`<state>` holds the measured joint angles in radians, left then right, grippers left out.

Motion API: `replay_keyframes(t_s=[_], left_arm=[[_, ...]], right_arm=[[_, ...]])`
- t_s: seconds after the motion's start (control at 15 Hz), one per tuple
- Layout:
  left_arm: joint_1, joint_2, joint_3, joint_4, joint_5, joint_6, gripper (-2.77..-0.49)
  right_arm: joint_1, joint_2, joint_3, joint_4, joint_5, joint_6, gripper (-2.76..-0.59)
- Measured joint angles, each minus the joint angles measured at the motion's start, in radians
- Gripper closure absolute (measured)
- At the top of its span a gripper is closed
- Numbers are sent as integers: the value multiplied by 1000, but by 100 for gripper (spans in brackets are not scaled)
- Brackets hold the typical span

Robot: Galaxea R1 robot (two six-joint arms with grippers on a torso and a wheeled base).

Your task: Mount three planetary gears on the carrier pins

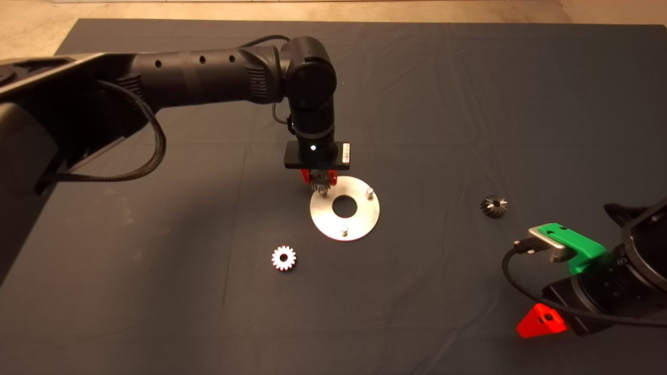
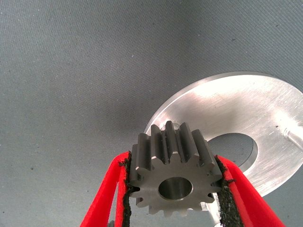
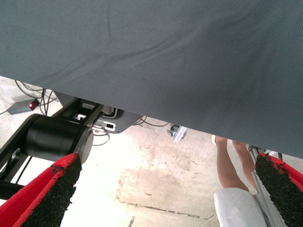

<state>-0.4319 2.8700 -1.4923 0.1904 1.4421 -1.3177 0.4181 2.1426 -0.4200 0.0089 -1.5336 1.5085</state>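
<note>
So none seated yet: left claw point(image 2: 173, 189) clamps a gear point(image 2: 174, 176) over one pin point(image 1: 323, 191) on the plate point(image 1: 359, 221). Bright gear point(image 1: 284, 258) and dark gear point(image 1: 493, 206) lie loose; right claw point(image 3: 165, 189) parked, spread apart.

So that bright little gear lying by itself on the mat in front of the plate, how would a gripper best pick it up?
The bright gear lies flat on the mat, hole upward, with open cloth all round it. Probably best from straight above, fingers closing on two opposite sides of its toothed rim, as the left gripper holds its own gear at the plate. The flat pose leaves no face to pinch from the side.
</note>
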Motion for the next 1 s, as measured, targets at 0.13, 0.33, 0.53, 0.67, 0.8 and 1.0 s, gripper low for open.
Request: replay_keyframes(t_s=[0.13, 0.33, 0.53, 0.67, 0.8, 1.0], left_arm=[[2, 0, 0, 0, 0, 0, -93], [2, 0, 0, 0, 0, 0, -93], [2, 0, 0, 0, 0, 0, -93], [2, 0, 0, 0, 0, 0, -93], [3, 1, 0, 0, 0, 0, -93], [3, 1, 0, 0, 0, 0, -93]], right_arm=[[0, 0, 0, 0, 0, 0, -273], [0, 0, 0, 0, 0, 0, -273], [0, 0, 0, 0, 0, 0, -273], [0, 0, 0, 0, 0, 0, -273], [0, 0, 0, 0, 0, 0, -273], [0, 0, 0, 0, 0, 0, -273]])
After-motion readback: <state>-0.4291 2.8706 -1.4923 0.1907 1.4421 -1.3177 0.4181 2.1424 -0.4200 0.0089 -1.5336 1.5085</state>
